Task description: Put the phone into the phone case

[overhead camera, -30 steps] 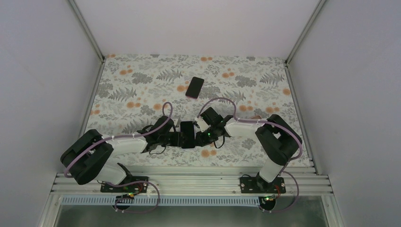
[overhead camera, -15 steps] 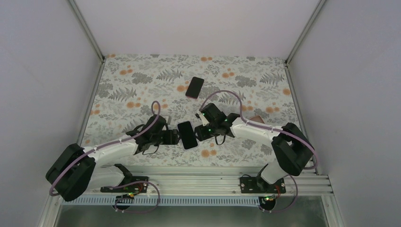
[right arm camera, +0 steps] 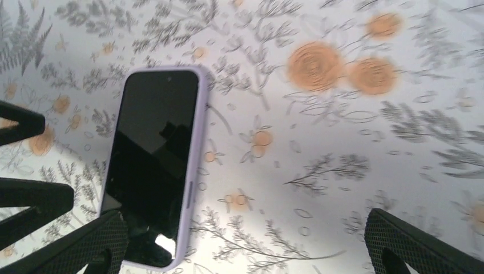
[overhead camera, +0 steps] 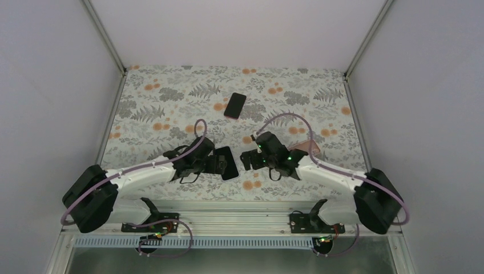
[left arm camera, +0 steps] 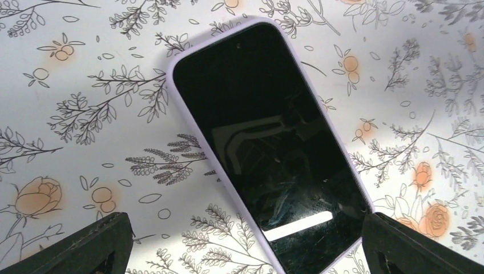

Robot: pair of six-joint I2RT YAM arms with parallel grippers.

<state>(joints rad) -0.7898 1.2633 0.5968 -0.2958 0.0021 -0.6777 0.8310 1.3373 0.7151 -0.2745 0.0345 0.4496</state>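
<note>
Your left gripper [left arm camera: 248, 238] and right gripper [right arm camera: 248, 237] are both wide open, holding nothing. Phone [left arm camera: 268, 142] in case [left arm camera: 171, 65] lies flat, lower end between left fingertips, beside right's frame-left finger.

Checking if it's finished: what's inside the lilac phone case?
A phone, dark screen up, fills the lilac case. The phone's back and the case's inner floor are covered.

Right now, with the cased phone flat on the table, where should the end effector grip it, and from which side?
Probably pinch the cased phone across its long lilac edges near mid-length, coming straight down: it lies flat, screen up, leaving only those sides graspable.
</note>
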